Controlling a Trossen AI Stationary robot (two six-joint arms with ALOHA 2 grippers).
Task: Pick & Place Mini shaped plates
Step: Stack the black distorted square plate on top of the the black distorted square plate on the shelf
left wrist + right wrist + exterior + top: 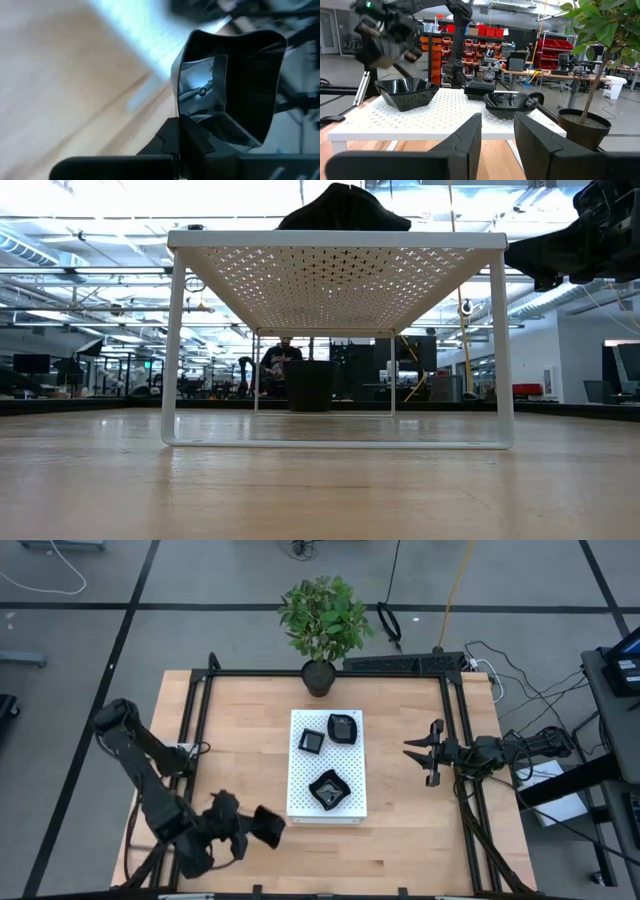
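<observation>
Gripping plate [227, 90]: left gripper [179, 135], apparently.

- The high view looks straight down from far up. It sees the whole wooden surface [240, 750], the white board [326, 765] and both arms.
- The low view sits right on the surface and looks flat across it, under the white board [335, 250], into the room.
- The left wrist view is very close to a black plate [227, 85].
- The right wrist view looks sideways past its own pincer [497, 137] at the white board [445, 117], which the other views share too.
</observation>
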